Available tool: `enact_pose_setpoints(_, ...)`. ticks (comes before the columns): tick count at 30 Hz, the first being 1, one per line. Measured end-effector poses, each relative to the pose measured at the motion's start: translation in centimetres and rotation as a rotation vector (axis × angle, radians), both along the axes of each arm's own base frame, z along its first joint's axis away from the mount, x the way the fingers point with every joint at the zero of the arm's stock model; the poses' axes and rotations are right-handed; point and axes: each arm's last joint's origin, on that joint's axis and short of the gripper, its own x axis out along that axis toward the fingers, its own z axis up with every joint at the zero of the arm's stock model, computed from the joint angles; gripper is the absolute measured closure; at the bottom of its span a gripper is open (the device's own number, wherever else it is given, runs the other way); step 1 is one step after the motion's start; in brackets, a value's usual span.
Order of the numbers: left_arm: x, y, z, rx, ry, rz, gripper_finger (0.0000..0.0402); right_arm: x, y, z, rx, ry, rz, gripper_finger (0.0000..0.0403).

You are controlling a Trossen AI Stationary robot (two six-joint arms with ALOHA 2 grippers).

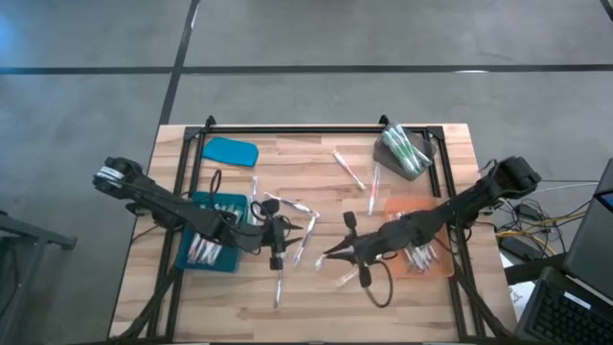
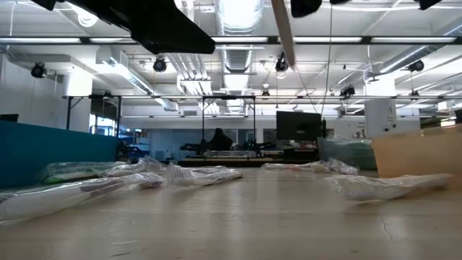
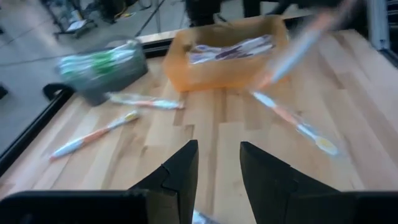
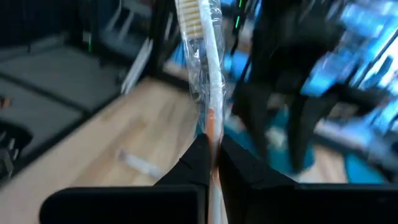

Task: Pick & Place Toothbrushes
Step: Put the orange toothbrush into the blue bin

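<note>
Several wrapped toothbrushes (image 1: 350,170) lie loose on the wooden table's middle and far part, and more show in the left wrist view (image 3: 93,134). My right gripper (image 4: 213,144), right of centre (image 1: 333,253), is shut on one toothbrush (image 4: 202,56) in a clear wrapper. My left gripper (image 3: 217,149) hovers left of centre (image 1: 287,233), its fingers open over bare wood. A pale scrap (image 3: 202,216) shows low between its fingers; whether it touches them I cannot tell. Another toothbrush (image 1: 279,285) lies near the front edge. My right gripper pinches the toothbrush's handle at its orange stretch (image 4: 211,127) between its two fingers. The brush runs on past the fingertips, roughly along them, bristle end (image 4: 188,15) farthest out. It is lifted clear of the table, as the slanting stick (image 2: 283,32) in the low view shows.
A teal tray (image 1: 196,261) with toothbrushes sits at the left and an orange tray (image 1: 407,205) with more at the right. A grey bin (image 1: 402,153) of green packs and a teal lid (image 1: 230,150) stand at the far side. A black cable (image 1: 375,287) loops near the front.
</note>
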Motion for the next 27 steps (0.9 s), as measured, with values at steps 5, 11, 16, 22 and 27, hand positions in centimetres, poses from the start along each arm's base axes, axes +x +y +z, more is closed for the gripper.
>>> enact_pose_setpoints(5, 1.1, -0.6, -0.5, 0.084, -0.049, -0.09, 0.0278, -0.3, -0.1, 0.3, -0.016, -0.164, 0.013, 0.0392)
enact_pose_setpoints(11, 2.8, -1.4, -1.1, 0.205, -0.177, -0.137, 0.0278, -0.5, 0.0, 0.8, -0.004, -0.227, 0.033, 0.0392)
enact_pose_setpoints(16, 4.0, -2.0, -1.9, 0.284, -0.224, -0.195, 0.0278, -0.5, 0.0, 0.7, -0.009, -0.226, 0.039, 0.0392)
enact_pose_setpoints(22, 5.3, -2.5, -1.7, 0.309, -0.259, -0.213, 0.0278, -0.5, 0.0, 0.7, -0.012, -0.228, 0.04, 0.0391)
enact_pose_setpoints(27, 6.1, -2.9, -1.1, 0.306, -0.284, -0.238, 0.0278, -0.5, 0.0, 0.7, -0.012, -0.227, 0.041, 0.0391)
